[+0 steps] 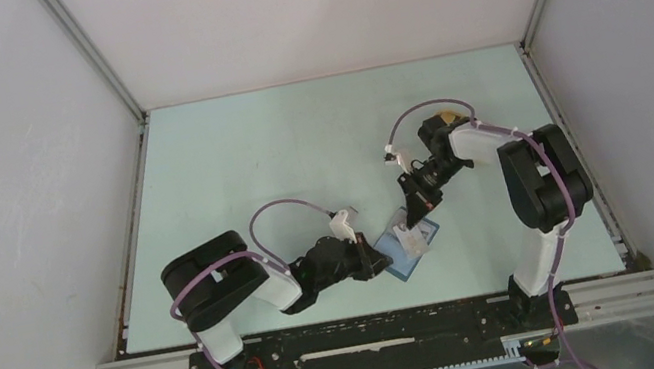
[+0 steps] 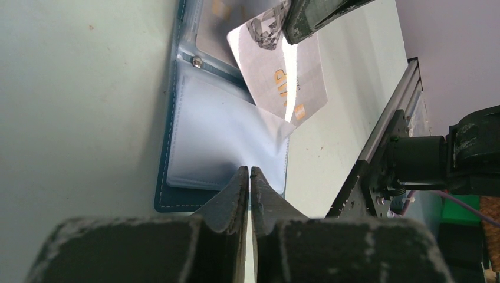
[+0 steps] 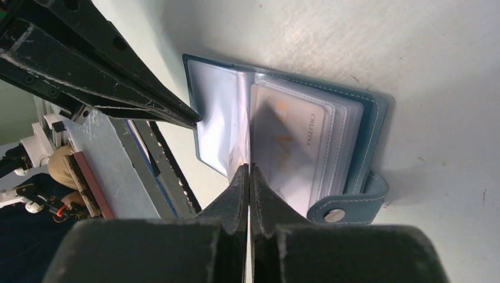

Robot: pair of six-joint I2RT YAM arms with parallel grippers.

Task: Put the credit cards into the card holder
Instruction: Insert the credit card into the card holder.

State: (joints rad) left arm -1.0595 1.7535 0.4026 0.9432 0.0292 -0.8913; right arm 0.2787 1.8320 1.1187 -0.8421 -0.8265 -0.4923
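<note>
Insertion step, by my reading: the holder (image 3: 368, 118) is lying open on the table (image 1: 296, 149), close to the near edge and about midway along it, snap tab out to one side and clear pockets facing up; one pocket seems to be carrying a card already. The right gripper (image 3: 249, 171) is pinching a card (image 2: 289, 82) by its upper end, jaws tight on it; the card is hanging tilted over the open pockets, its lower corner touching the clear leaf, not yet seated. The left gripper (image 2: 250, 172) is bearing on the holder's outer leaf with its jaws all but together; whether it is nipping the plastic or only pressing on it I cannot tell.

The next move is calling for the card's lower edge to be squared to a pocket mouth and slid in flat while the holder is held fast; a skewed corner would likely snag.

The left arm is lying low, reaching rightward along the near edge; the right arm is standing folded, forearm angling back and down toward the holder.
</note>
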